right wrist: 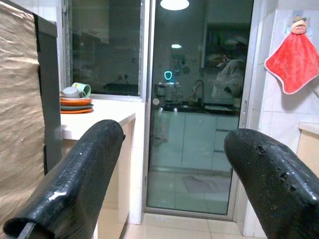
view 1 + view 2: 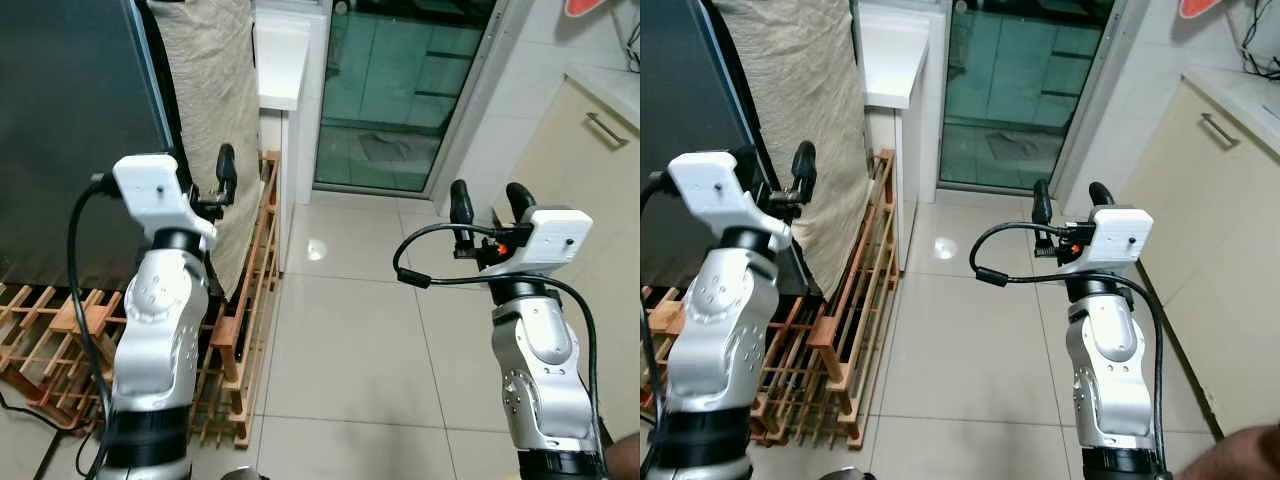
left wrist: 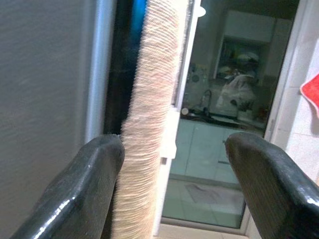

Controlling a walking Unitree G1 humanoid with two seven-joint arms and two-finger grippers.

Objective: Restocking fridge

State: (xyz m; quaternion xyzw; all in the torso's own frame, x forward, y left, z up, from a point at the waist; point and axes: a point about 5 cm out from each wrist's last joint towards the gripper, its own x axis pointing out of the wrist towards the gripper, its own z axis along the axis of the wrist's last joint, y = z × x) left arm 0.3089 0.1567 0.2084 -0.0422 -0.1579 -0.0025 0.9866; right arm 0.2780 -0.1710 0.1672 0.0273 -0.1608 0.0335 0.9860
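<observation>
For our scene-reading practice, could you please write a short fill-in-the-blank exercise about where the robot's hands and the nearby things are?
1. The left hand is raised beside a beige ____ hanging on the fridge.
2. A ____ rack stands on the floor below the left hand.
3. The towel on the wall is ____.

Missing words: cloth; wooden; red

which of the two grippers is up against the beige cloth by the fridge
The left gripper: its open fingers straddle the edge of the beige cloth beside the dark fridge. The right gripper hangs open over bare floor tiles.
</observation>
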